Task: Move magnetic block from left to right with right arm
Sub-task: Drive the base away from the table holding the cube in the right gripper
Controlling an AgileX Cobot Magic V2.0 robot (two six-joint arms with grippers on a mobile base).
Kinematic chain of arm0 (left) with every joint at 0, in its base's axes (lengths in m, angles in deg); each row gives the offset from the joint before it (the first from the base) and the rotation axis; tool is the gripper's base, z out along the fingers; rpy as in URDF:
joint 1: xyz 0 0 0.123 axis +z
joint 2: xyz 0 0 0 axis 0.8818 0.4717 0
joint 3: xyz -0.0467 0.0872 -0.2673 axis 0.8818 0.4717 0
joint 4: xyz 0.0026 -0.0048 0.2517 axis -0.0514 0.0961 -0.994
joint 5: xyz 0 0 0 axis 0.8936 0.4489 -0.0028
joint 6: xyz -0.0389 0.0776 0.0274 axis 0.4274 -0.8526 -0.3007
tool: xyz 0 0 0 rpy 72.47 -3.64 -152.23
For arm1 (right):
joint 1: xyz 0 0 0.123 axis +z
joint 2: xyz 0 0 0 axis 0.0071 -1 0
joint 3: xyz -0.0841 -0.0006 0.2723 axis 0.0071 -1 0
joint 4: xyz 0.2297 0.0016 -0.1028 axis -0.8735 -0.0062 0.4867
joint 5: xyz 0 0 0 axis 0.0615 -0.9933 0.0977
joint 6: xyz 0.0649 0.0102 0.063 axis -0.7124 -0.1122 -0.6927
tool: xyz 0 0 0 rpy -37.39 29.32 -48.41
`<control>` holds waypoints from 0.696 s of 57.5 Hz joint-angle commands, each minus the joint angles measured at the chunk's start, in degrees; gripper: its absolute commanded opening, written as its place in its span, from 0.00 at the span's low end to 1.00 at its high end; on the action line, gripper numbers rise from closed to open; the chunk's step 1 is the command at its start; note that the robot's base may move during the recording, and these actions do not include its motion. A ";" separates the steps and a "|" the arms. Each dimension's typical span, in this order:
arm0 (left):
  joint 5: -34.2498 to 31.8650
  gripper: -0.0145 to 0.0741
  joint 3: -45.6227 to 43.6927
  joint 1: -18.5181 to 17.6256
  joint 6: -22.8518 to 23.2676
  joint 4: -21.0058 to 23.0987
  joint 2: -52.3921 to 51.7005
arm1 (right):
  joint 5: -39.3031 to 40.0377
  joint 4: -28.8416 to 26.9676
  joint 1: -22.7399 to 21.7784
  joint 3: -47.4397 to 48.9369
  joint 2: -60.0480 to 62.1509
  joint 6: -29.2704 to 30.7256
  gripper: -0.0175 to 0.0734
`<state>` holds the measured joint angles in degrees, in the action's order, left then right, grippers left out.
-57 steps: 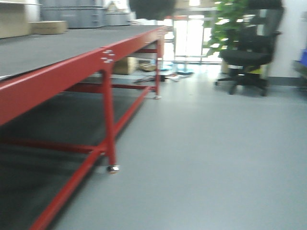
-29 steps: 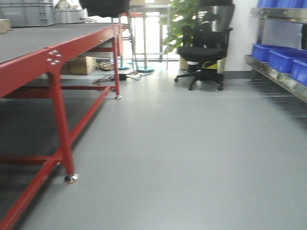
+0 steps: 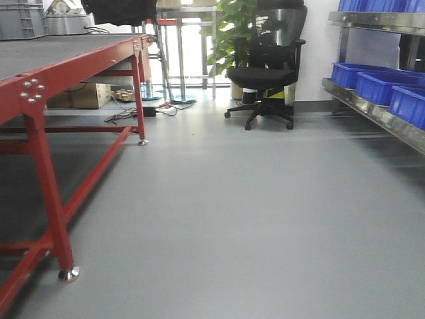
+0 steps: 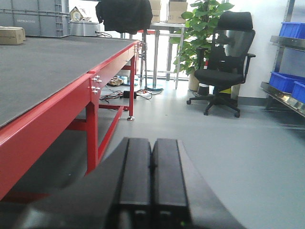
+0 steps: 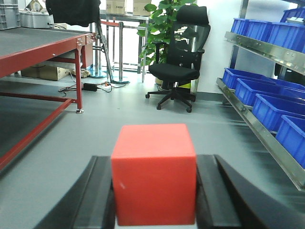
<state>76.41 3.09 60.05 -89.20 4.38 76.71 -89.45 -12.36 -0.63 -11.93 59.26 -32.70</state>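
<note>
The front-facing camera is sitting low, about level with the top of the red table (image 3: pixel 40 76). It is looking out across the grey floor (image 3: pixel 252 219) toward the black office chair (image 3: pixel 265 66) and the blue bins (image 3: pixel 372 80) on the right-hand shelving.

The left wrist camera is riding a little higher, seeing more of the table top. It is sighting forward along the left gripper (image 4: pixel 151 143), whose fingers, pressed together, are filling the bottom of its view at close range.

The right wrist camera is pointing the same way from further right. The right gripper (image 5: pixel 153 160) and the magnetic block (image 5: pixel 153 181) clamped in it are sitting very near the lens.

All three views are sharing the table's edge, the chair and the potted plant (image 3: pixel 229 26).
</note>
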 commanded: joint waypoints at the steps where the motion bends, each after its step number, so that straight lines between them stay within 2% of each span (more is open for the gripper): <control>1: -5.23 0.02 0.44 -0.16 -0.14 0.40 -0.56 | 5.01 -0.27 -0.49 1.65 -0.66 0.42 0.55; 40: -5.23 0.02 0.44 -0.16 -0.14 0.40 -0.56 | 5.01 -0.27 -0.49 1.65 -0.66 0.42 0.55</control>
<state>76.41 3.09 60.05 -89.20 4.38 76.71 -89.45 -12.39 -0.63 -11.93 59.26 -32.70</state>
